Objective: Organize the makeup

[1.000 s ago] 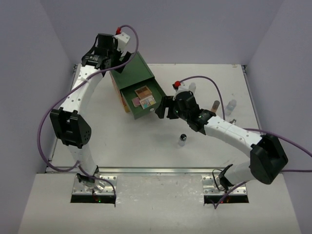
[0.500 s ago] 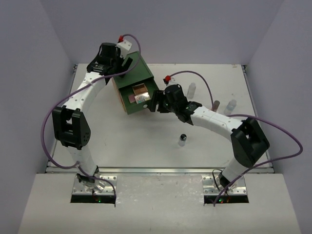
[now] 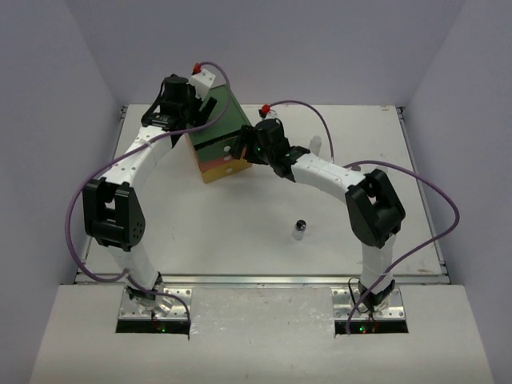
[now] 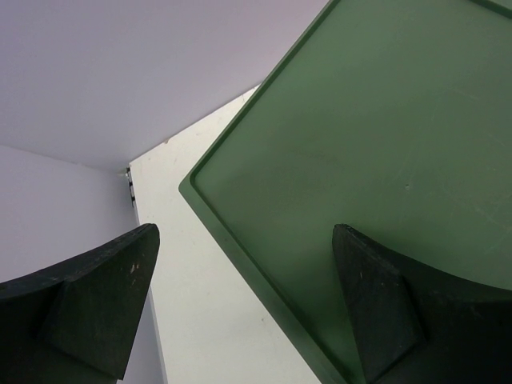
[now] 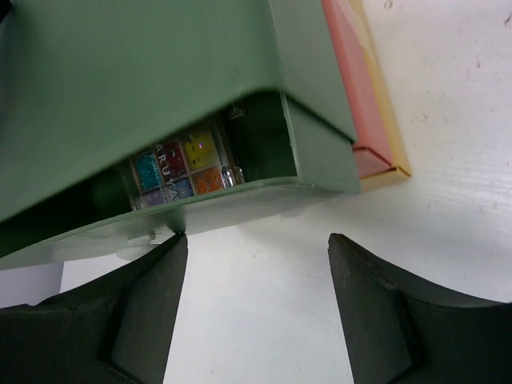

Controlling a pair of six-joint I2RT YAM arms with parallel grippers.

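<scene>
The green drawer box point(image 3: 222, 128) stands at the back left of the table. Its top green drawer point(image 5: 200, 208) is open only a crack. In the gap a multicolour palette point(image 5: 176, 166) and a small clear bottle point(image 5: 230, 174) show. My right gripper point(image 3: 242, 150) is open and empty in the right wrist view point(image 5: 256, 244), its left fingertip point(image 5: 172, 244) touching the drawer front. My left gripper point(image 3: 190, 98) is open at the box's back corner, one finger point(image 4: 384, 296) over the green top point(image 4: 384, 136). A black-capped jar point(image 3: 300, 229) stands alone mid-table. A clear bottle point(image 3: 314, 146) stands behind my right arm.
Below the green drawer, the box shows a pink-orange drawer point(image 5: 356, 104) and a yellow one point(image 3: 218, 172). The back wall point(image 4: 120, 72) is close behind the box. The right arm stretches across the table's back half and hides things there.
My right gripper has moved left and back, pushing the green drawer into the box, so the palettes are nearly hidden. The left gripper has stayed at the box's back.
</scene>
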